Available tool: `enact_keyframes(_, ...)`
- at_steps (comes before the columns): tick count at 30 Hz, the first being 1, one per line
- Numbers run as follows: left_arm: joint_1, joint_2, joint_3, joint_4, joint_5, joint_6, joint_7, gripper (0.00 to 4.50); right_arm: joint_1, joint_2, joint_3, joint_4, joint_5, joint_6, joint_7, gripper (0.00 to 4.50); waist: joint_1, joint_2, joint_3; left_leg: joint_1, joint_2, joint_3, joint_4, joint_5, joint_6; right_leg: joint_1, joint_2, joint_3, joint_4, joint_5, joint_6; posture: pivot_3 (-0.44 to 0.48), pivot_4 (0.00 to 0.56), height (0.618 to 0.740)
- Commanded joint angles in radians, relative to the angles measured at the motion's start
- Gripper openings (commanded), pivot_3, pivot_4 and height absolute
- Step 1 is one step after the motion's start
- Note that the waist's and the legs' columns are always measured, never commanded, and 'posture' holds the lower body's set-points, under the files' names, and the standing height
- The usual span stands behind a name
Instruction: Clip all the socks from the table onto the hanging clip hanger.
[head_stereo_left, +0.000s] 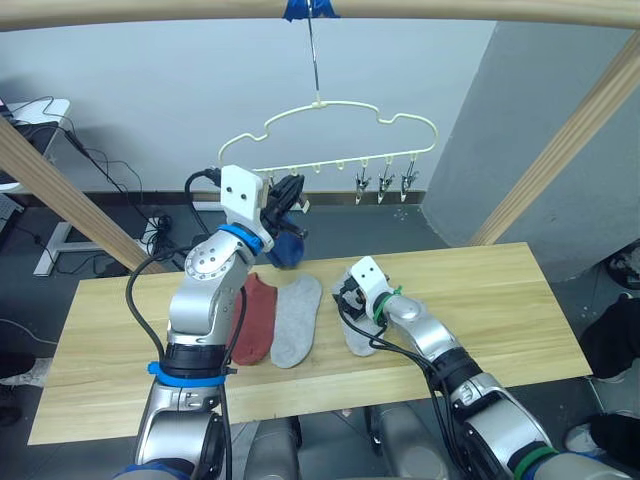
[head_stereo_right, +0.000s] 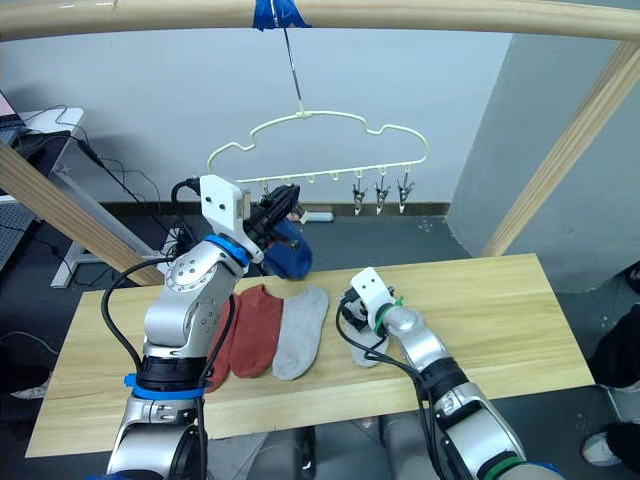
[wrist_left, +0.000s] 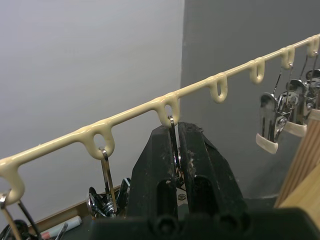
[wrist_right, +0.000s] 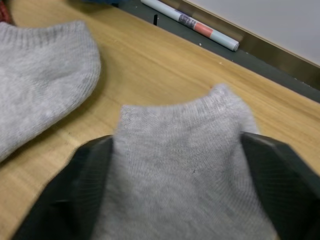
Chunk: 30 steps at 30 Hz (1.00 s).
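At frame centre the left gripper (head_stereo_left: 288, 200) pinches a clip (wrist_left: 174, 145) under the hanger (head_stereo_left: 330, 135), blue sock (head_stereo_left: 289, 248) dangling; the right gripper (wrist_right: 180, 200), fingers spread, straddles a grey sock (wrist_right: 185, 165) on the table (head_stereo_left: 480, 290); a slipping clip could drop the sock.

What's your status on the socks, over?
Left gripper shut on a clip at the clip hanger. Right gripper open around a grey sock on the table. Nothing in the way.
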Motion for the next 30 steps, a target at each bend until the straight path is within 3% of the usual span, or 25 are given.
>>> enact_keyframes(1,-0.023,0.014,0.017,-0.058,-0.047,0.021,-0.030,0.00,0.001,0.012,-0.013,0.031,-0.014,-0.001,0.012,2.80,0.000,0.000,0.000,0.000,0.000,0.000,0.000,0.000,0.000,0.000,0.000,0.000,0.000,0.000,0.000,-0.180,0.258,0.740)
enact_keyframes(9,-0.033,0.041,0.040,-0.082,-0.136,0.100,-0.079,0.00,-0.009,0.025,-0.033,-0.032,-0.034,-0.076,0.012,0.03,0.000,0.000,0.000,0.000,0.000,0.000,0.000,0.000,0.000,0.000,0.000,0.000,0.000,0.000,0.000,-0.188,0.262,0.740)
enact_keyframes(18,-0.044,0.057,0.047,-0.082,-0.168,0.131,-0.091,0.00,0.015,0.068,-0.026,-0.270,-0.033,-0.294,-0.026,0.03,0.000,0.000,0.000,0.000,0.000,0.000,-0.001,0.000,0.000,-0.001,0.000,0.000,0.000,0.000,0.000,-0.197,0.264,0.740)
enact_keyframes(30,-0.033,0.054,0.039,-0.097,-0.170,0.138,-0.087,0.00,-0.020,0.138,-0.048,-0.241,-0.016,-0.421,-0.038,0.03,0.001,0.000,0.000,0.000,0.000,0.000,-0.001,0.000,0.000,-0.001,0.000,0.000,0.000,0.000,0.000,-0.190,0.259,0.740)
